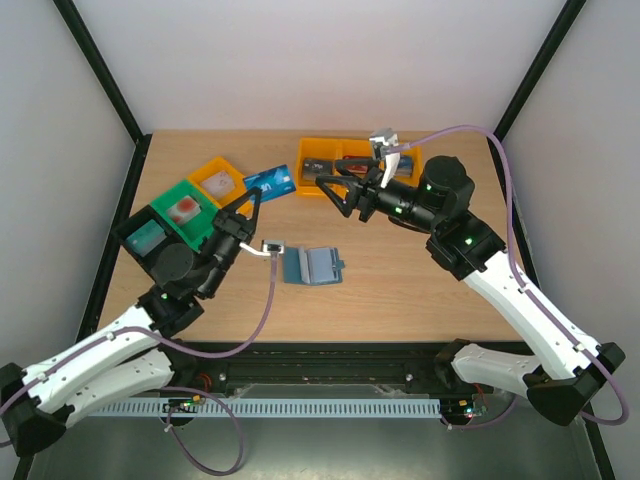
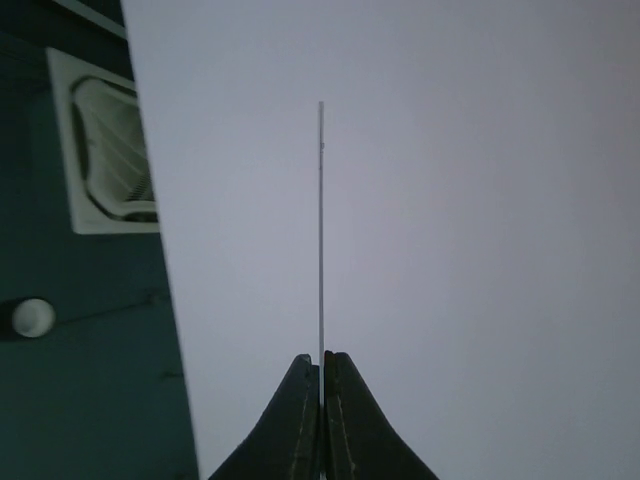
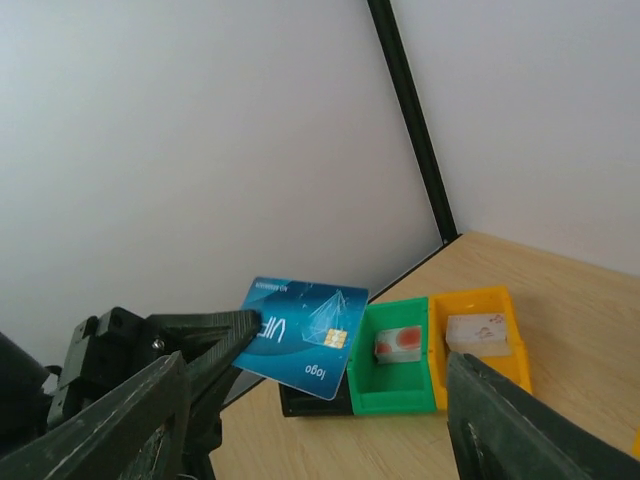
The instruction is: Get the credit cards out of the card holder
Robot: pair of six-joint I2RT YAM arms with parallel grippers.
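The card holder (image 1: 313, 266) is seen lying unfolded like a book on the wooden table (image 1: 400, 290), nearest the arm bases, with its paler pocketed inside turned up. Just behind it and to the left, the left gripper (image 1: 256, 196) is held above the table and is clamped on a blue credit card (image 1: 268, 182), well clear of the holder. In the left wrist view this card is seen edge-on as a thin line between the pressed-together fingers (image 2: 300, 420). Beside the left arm, a black bin (image 1: 130, 232), a green bin (image 1: 205, 228) and an orange bin (image 1: 215, 163) are set in a diagonal row. Farther back, the right gripper (image 1: 333, 197) is held over a row of three orange bins (image 1: 320, 145), its fingers (image 3: 130, 420) spread wide apart.
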